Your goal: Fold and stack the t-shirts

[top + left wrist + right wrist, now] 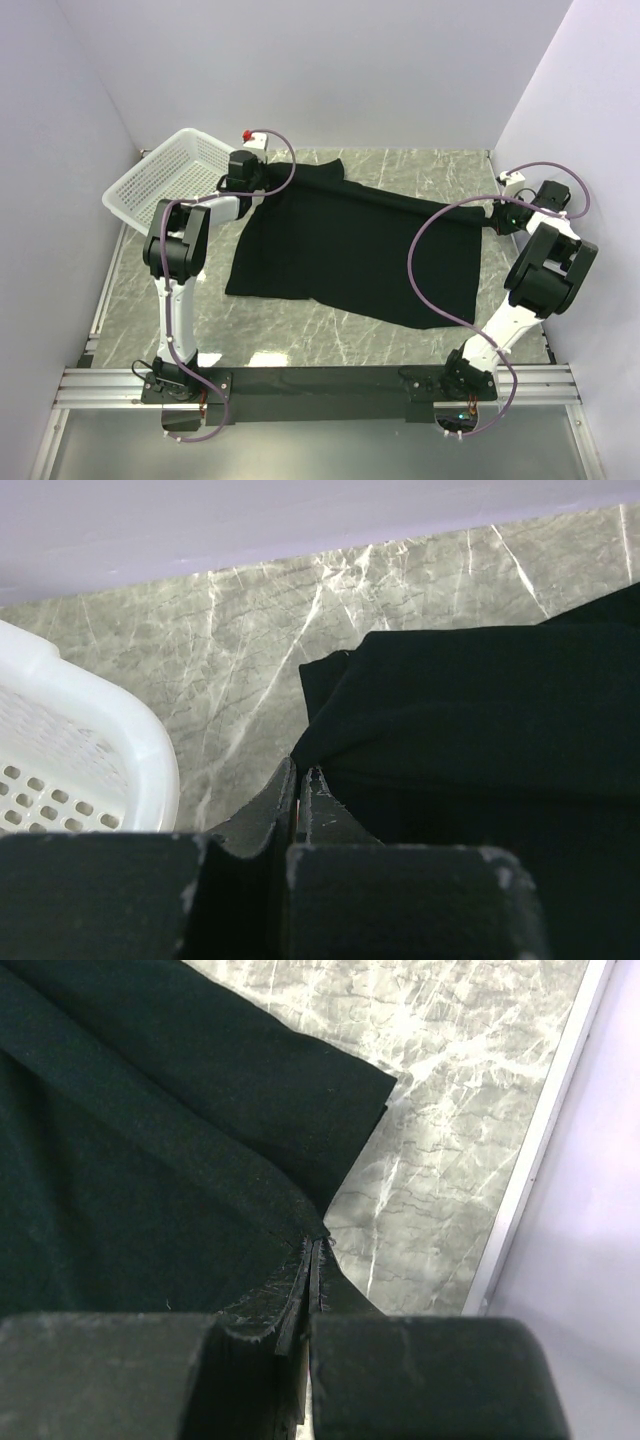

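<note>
From above, a single black t-shirt [350, 245] lies spread on the marble table [330, 335], its long axis running from the far left to the right side. The left pincer [260, 193] sits at the shirt's far-left corner, just beside the white mesh basket [165, 180]. The right pincer [490, 218] meets the shirt's right edge. The cloth spans the whole gap between the two pincers, so each arm is nearest to its own end and the body of the shirt lies inward from both. A looser flap spreads toward the near edge of the table. No second shirt is in view

In the left wrist view, the left pincer [300, 798] is pressed narrow, with a fold of the t-shirt [480, 710] drawn up to its tips, and it looks clamped on that corner. The shirt runs off to the right of the fingers, the basket [130, 750] rim is close on the left, and bare table [230, 660] lies ahead

In the right wrist view, the right pincer [312, 1260] is likewise closed tight, with the t-shirt [150, 1160] edge gathered between its tips. The cloth stretches away up and to the left, bare table [440, 1160] is to the right, and a sleeve or corner juts out just beyond

Judging by this, the next move is for both pincers to open and let go of the held ends, so that the cloth stays where it lies
</note>
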Robot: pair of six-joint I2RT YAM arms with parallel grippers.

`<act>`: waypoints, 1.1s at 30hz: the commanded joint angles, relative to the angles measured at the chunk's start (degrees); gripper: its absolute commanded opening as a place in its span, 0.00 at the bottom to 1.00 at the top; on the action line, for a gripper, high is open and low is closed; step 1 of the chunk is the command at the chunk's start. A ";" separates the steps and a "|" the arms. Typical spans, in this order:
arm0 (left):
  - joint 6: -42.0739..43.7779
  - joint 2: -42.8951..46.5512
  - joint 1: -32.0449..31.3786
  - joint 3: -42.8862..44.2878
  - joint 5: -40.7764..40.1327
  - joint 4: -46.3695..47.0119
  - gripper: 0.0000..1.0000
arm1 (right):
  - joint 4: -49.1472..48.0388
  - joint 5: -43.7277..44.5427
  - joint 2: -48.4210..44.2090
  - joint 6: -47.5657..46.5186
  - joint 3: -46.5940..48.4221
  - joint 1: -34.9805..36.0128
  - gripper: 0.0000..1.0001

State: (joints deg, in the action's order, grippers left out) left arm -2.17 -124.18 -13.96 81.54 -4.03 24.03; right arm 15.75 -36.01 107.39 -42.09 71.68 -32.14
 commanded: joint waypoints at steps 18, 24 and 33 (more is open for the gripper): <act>4.90 7.02 0.42 -1.47 1.75 -1.79 0.01 | -0.46 2.70 1.32 0.07 3.11 -1.08 0.00; 5.51 6.32 0.42 0.72 2.89 -7.84 0.02 | 0.77 2.44 1.06 -1.33 3.20 -1.08 0.08; 5.69 11.58 0.42 1.17 7.19 -9.44 0.76 | 5.34 -3.18 -5.52 -5.36 3.73 -2.22 0.57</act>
State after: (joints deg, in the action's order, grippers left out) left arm 3.38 -119.48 -13.74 80.93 0.23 13.02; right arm 18.85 -35.77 107.18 -44.60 72.77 -33.50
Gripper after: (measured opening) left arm 0.734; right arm 0.554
